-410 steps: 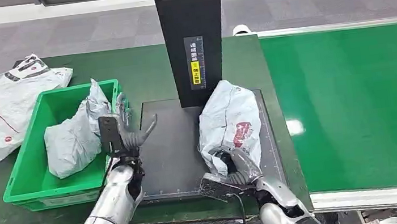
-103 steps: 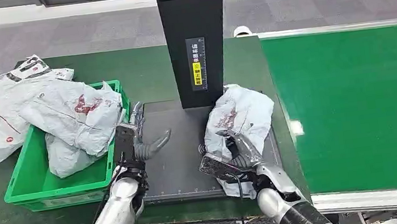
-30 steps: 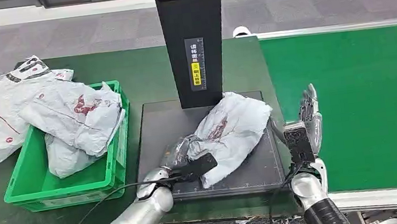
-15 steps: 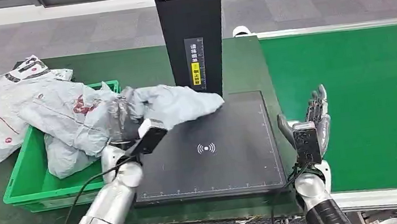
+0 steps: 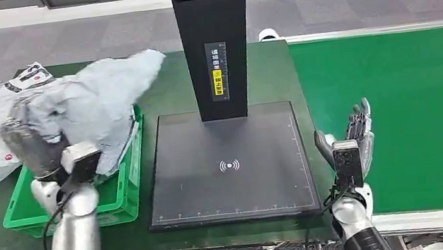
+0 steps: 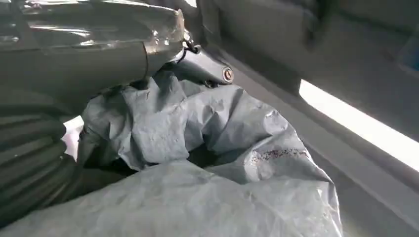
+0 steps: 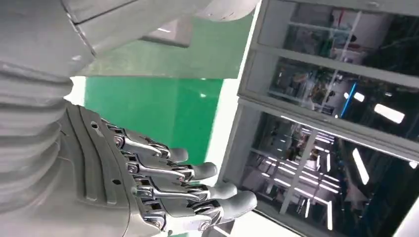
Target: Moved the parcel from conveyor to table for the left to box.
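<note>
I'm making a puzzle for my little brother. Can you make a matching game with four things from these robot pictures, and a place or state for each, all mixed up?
Things:
1. grey parcel
2. right hand
3. green box
4. black pad

Places or states:
A. open, held up at the conveyor's edge
B. lying bare under the black post
C. gripped by the left hand, above the box
D. on the table, with parcels in it

Pairs: 1-C, 2-A, 3-D, 4-B

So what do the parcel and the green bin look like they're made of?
Parcel: thin grey plastic mailer film by the look, soft and creased, with a slight sheen, held by the left hand. Bin: likely rigid moulded plastic, with smooth glossy green walls.
</note>
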`<move>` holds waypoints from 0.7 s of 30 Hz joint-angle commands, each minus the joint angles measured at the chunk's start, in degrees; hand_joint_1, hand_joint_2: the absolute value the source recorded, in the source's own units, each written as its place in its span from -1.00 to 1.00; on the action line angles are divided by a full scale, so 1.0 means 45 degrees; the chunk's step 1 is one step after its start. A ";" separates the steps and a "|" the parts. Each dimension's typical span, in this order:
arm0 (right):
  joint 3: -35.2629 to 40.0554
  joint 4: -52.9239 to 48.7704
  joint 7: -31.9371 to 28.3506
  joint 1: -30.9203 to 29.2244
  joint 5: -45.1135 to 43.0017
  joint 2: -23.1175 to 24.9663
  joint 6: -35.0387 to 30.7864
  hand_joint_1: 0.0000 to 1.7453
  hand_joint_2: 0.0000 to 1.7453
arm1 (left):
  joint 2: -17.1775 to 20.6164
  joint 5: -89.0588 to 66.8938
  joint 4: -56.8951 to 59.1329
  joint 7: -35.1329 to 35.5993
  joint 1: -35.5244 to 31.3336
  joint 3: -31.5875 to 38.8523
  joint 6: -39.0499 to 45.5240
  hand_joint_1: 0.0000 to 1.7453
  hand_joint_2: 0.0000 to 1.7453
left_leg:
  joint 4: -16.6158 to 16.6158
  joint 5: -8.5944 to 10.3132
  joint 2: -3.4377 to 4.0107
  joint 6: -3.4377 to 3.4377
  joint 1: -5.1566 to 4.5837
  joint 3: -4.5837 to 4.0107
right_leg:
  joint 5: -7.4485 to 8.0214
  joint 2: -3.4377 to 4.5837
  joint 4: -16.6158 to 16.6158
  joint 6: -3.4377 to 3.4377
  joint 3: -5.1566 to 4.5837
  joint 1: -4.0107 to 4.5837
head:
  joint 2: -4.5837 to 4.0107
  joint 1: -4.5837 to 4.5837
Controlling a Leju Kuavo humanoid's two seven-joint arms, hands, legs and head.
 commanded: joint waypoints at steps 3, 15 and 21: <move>-0.1107 -0.1820 0.0461 0.1215 0.0347 -0.0217 -0.0074 -1.00 1.00 | 0.3103 -0.6176 0.4721 0.6046 0.1002 0.0252 -0.0712 1.00 1.00 | -0.0072 0.0005 -0.0030 -0.0022 -0.0016 0.0086 | -0.0033 -0.0039 -0.0040 -0.0035 0.0073 0.0009 | 0.0000 0.0005; -0.1321 -0.1449 0.0621 0.0805 0.0943 -0.0065 0.0810 -1.00 1.00 | 0.4284 -0.4908 0.8629 0.7086 0.1003 -0.2021 -0.6119 1.00 1.00 | -0.0055 -0.0002 0.0011 -0.0032 -0.0016 0.0099 | -0.0041 -0.0017 -0.0012 -0.0078 0.0057 -0.0010 | 0.0000 0.0005; -0.1337 -0.1474 0.0624 0.0823 0.0949 -0.0065 0.0822 -1.00 1.00 | 0.4298 -0.4904 0.8564 0.7079 0.1002 -0.2038 -0.6161 1.00 1.00 | -0.0145 -0.0201 0.0032 -0.0034 -0.0066 0.0263 | -0.0130 -0.0002 -0.0027 -0.0087 0.0306 -0.0049 | 0.0000 0.0000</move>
